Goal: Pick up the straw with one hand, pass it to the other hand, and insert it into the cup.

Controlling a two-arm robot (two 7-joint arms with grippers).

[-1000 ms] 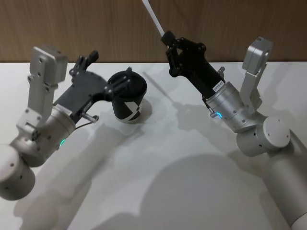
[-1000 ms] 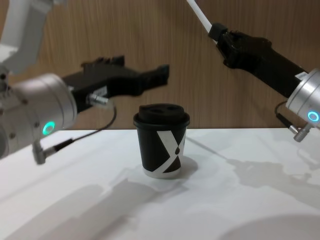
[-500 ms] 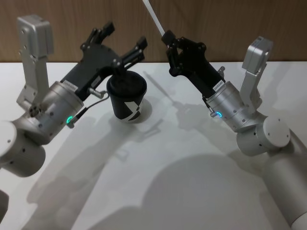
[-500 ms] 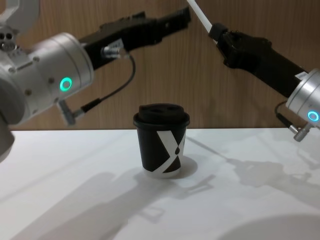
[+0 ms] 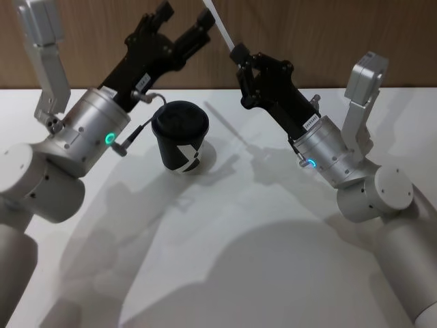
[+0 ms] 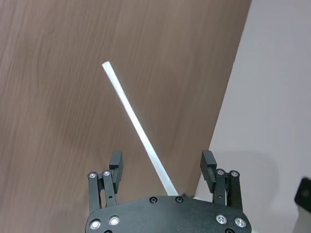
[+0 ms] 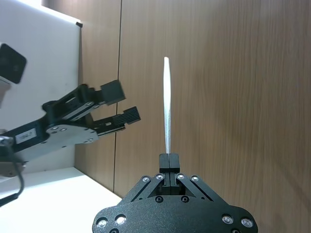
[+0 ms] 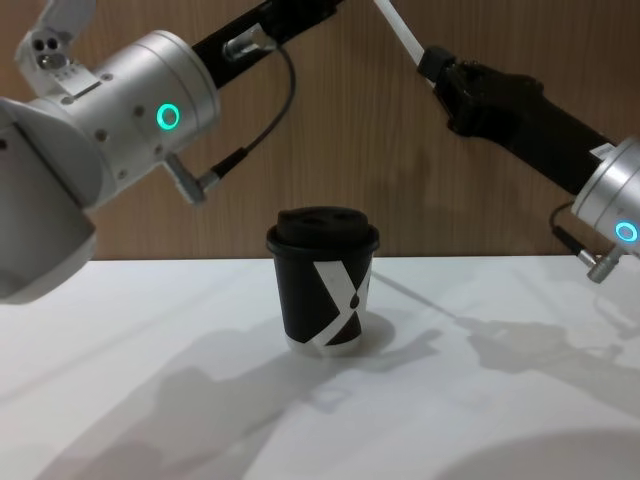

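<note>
Right pincer (image 5: 238, 55) clamps the straw (image 5: 217, 24); left pincer (image 5: 186, 16) gapes nearby. The cup (image 5: 181, 140) bears a white X; the white label (image 5: 311, 124) looks illegible.

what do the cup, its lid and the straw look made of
Cup: looks like matte black paper, with a printed white mark and a white bottom rim. Lid: likely plastic, going by its moulded raised top. Straw: white, thin, straight; paper or plastic, cannot tell.

— Can we see the whole straw (image 5: 220, 25)?
— No. Its top runs off the head view's top edge, and its bottom hides inside the right gripper (image 5: 239, 52).
— And the chest view?
— Cut off too.
</note>
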